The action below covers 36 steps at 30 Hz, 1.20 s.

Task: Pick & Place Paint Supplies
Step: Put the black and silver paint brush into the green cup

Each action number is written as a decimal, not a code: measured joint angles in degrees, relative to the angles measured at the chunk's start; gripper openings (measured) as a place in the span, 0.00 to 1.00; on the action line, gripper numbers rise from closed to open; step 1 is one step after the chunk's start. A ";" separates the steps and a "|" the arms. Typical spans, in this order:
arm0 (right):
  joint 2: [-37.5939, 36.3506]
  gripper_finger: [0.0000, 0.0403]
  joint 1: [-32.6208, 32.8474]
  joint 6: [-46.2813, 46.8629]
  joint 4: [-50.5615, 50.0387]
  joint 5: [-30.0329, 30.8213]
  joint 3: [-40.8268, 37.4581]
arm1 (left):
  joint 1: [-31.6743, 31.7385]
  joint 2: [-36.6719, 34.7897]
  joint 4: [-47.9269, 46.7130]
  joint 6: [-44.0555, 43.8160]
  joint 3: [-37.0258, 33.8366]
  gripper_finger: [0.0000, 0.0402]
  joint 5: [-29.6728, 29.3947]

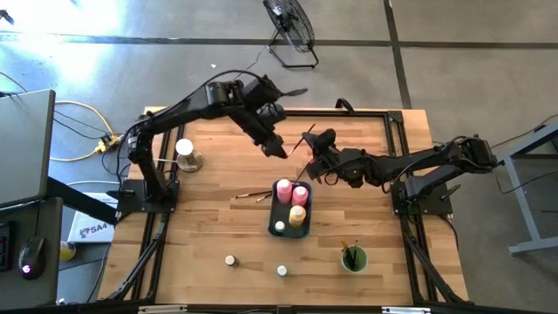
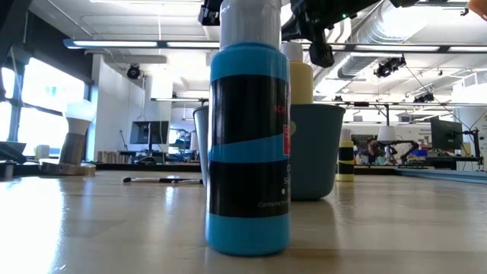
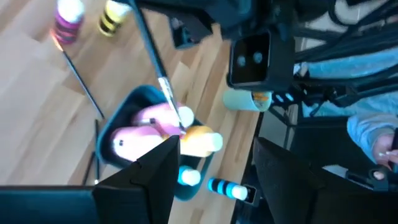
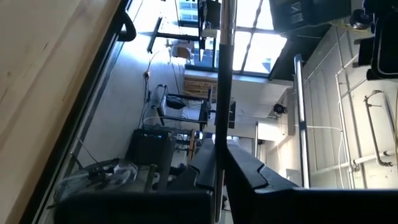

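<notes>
Brown-handled paintbrush (image 1: 302,139) in right gripper (image 1: 316,142), angled diagonally, above tray (image 1: 277,214)

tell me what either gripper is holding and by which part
The right gripper holds a paintbrush by its handle, pinched between its fingers; the left gripper is open and holds nothing.

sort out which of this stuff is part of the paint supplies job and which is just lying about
Part of the job:
pink bottles
yellow bottle
small white-capped bottles
loose paintbrushes on the table
paintbrush pinched in the right gripper
blue-grey tray
green cup

Just lying about:
floor fan
computer mouse
</notes>
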 joint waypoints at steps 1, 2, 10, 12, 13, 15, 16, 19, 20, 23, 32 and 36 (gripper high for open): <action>0.00 0.01 0.00 0.02 0.02 0.39 0.00 | 0.47 -0.12 0.04 0.17 0.02 0.50 0.02; 0.00 0.01 0.00 0.02 0.22 0.78 -0.02 | 1.03 -0.38 -0.05 0.38 0.04 0.50 -0.08; -2.92 0.01 1.29 12.01 0.72 1.84 -0.09 | 4.16 -1.02 -1.30 3.43 0.02 0.50 -0.86; -4.89 0.01 1.95 17.41 0.76 1.88 -0.09 | 4.54 -1.02 -1.27 4.14 0.02 0.50 -0.90; -6.05 0.01 2.29 20.46 0.76 2.12 -0.09 | 4.53 -1.02 -1.26 4.79 0.02 0.50 -0.91; -8.91 0.01 3.08 26.20 0.50 3.54 -0.09 | 4.45 -1.02 -1.27 6.04 0.02 0.50 -1.14; -10.35 0.01 3.52 28.68 0.12 4.33 -0.09 | 4.41 -1.02 -1.25 6.45 0.02 0.50 -1.12; -15.25 0.01 5.35 35.28 -1.15 7.00 -0.09 | 4.38 -1.02 -1.24 7.41 0.02 0.50 -1.10; -16.80 0.01 6.14 37.24 -1.41 7.65 -0.09 | 4.38 -1.02 -1.25 7.41 0.02 0.50 -1.10; -21.72 0.01 8.95 43.36 -2.81 9.92 -0.09 | 4.41 -1.02 -0.96 7.41 0.02 0.50 -1.22; -32.58 0.01 22.07 62.25 -8.21 19.15 -0.09 | 4.38 -1.02 -0.77 7.43 0.02 0.50 -7.56; -33.13 0.01 29.65 66.26 -8.36 29.34 -0.09 | 4.38 -1.02 -0.77 7.41 0.02 0.50 -8.49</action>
